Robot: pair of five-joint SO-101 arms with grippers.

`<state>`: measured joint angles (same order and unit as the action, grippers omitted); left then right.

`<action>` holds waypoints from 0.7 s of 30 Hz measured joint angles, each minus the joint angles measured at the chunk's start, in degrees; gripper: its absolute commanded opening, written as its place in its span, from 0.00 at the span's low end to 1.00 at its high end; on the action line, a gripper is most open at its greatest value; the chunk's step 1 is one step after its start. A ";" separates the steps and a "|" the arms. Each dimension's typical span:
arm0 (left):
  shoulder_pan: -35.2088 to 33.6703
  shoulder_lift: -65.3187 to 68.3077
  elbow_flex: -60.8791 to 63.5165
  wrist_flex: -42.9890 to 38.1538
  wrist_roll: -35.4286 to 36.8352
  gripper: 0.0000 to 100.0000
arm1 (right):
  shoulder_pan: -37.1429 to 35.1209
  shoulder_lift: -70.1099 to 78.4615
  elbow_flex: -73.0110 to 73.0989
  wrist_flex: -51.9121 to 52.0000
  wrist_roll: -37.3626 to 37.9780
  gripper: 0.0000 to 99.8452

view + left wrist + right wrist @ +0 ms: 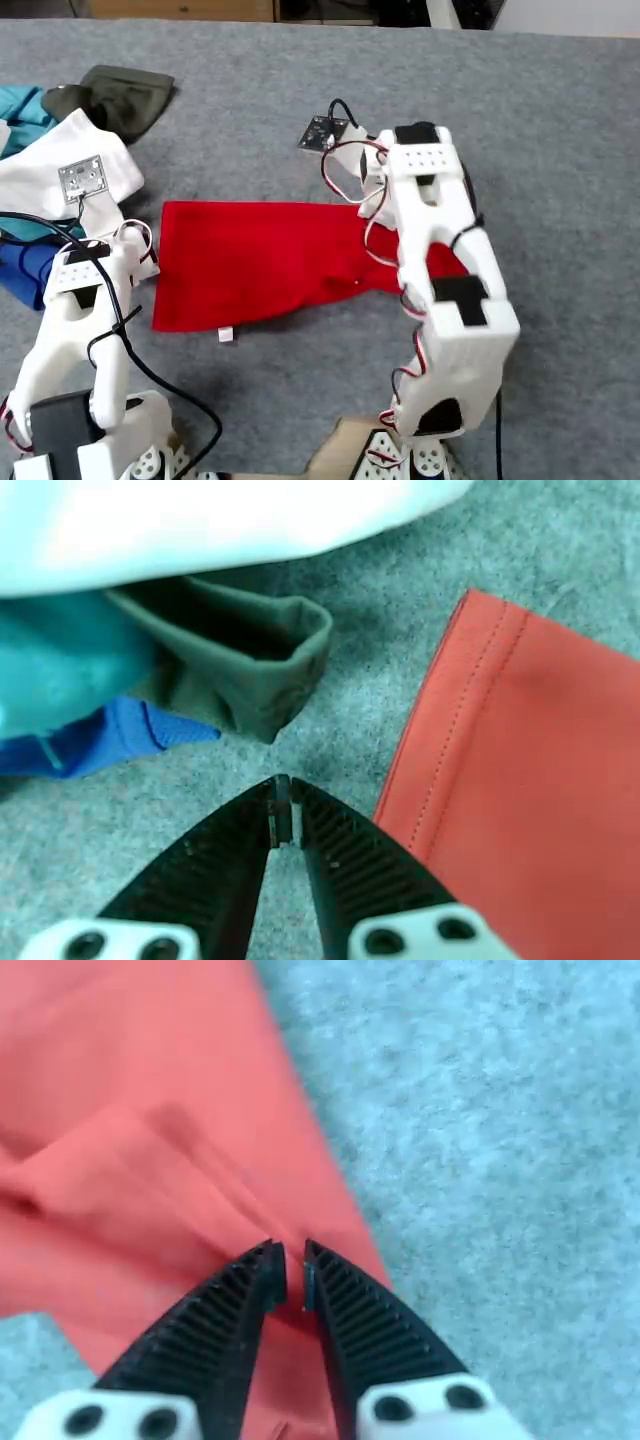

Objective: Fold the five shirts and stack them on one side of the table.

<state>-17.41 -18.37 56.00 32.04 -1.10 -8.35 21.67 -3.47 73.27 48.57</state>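
Note:
A red shirt [260,260] lies spread flat mid-table, its right part wrinkled under the right arm [440,250]. My right gripper [293,1265] sits low on the red shirt [130,1160], its fingers pinched together on a raised fold of the cloth near the hem. The left arm [80,300] stands at the shirt's left edge. My left gripper [283,820] is shut with nothing in it, over bare grey table just beside the red shirt's stitched edge [530,760]. White [60,170], olive [125,95], teal [20,105] and blue [25,270] shirts lie heaped at the far left.
The heap shows close ahead of the left gripper: white shirt [200,520], olive shirt [250,660], teal shirt [60,670], blue shirt [110,740]. Grey felt table [560,120] stretches bare to the right and back. Cables trail from both arms.

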 measured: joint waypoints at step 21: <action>0.00 0.00 0.00 0.00 0.00 0.02 | -1.32 -27.78 35.78 0.00 -1.23 0.01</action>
<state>-17.41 -18.37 56.00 32.04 -1.10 -9.67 -6.11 32.31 73.27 47.34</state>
